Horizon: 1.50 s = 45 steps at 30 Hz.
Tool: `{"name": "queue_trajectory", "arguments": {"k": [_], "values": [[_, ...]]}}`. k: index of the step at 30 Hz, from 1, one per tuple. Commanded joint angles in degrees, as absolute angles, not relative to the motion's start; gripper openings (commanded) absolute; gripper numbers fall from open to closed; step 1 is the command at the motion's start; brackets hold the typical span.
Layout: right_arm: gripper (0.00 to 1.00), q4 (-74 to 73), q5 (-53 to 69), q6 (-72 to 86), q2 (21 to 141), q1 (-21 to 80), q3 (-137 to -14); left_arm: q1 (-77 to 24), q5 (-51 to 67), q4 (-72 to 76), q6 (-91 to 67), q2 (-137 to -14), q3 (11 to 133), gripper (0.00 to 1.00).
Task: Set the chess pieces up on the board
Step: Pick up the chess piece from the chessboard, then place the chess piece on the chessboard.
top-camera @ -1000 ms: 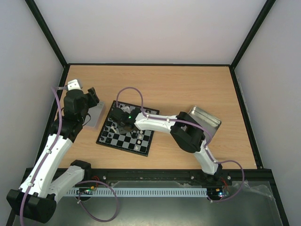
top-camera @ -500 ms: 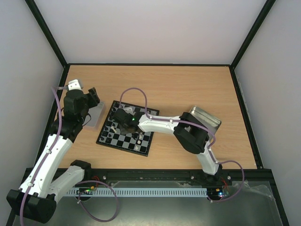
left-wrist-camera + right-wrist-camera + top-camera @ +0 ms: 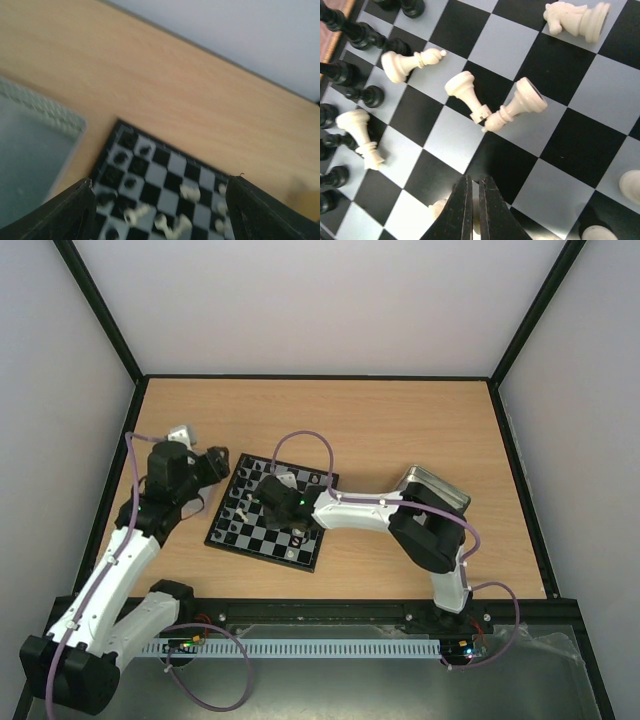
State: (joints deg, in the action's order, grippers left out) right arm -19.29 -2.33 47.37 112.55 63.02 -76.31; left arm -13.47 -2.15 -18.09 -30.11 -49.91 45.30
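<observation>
- My left pincer (image 3: 158, 181) hangs released over the board's (image 3: 106, 147) corner, above black pieces (image 3: 121, 158); a careless descent would topple them.
- Cream pieces (image 3: 465, 92) lie tipped mid-board, two touching; nudging one rolls the other.
- My right pincer (image 3: 475, 182) is clenched above them; whether it pinches anything, I cannot tell.

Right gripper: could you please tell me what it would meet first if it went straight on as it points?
Likely the toppled cream-white rook and bishop lying tip to tip on the black-and-grey chequered board, just ahead of the right gripper; depth is unclear.
</observation>
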Motion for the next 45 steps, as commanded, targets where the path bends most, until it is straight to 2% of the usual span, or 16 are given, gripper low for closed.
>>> {"name": "queue_trajectory", "arguments": {"k": [1,8,15,20,25,36,45], "values": [[0.02,-12.2,-1.5,50.7,108.7,62.5,-73.3,-13.5,12.3,-18.8,-37.3,-47.8,38.7,0.73],[0.02,-5.7,0.3,53.6,105.4,61.3,-68.8,-13.7,25.6,-10.9,-48.6,-45.8,28.1,0.74],[0.02,0.5,3.4,58.2,101.6,60.0,-63.6,-14.8,29.9,-4.3,-57.3,-46.1,21.7,0.74],[0.02,4.9,6.2,63.1,99.1,59.3,-60.5,-16.2,31.2,4.9,-65.6,-48.2,17.0,0.7],[0.02,7.4,7.9,65.4,97.7,59.2,-59.1,-16.5,32.8,12.9,-70.8,-50.6,13.5,0.59],[0.02,8.1,10.3,66.1,97.8,59.0,-58.8,-16.6,34.1,17.9,-72.5,-53.6,12.7,0.37],[0.02,8.5,11.1,66.4,98.4,59.1,-58.6,-16.7,33.2,16.9,-70.3,-53.6,13.3,0.11]]}}
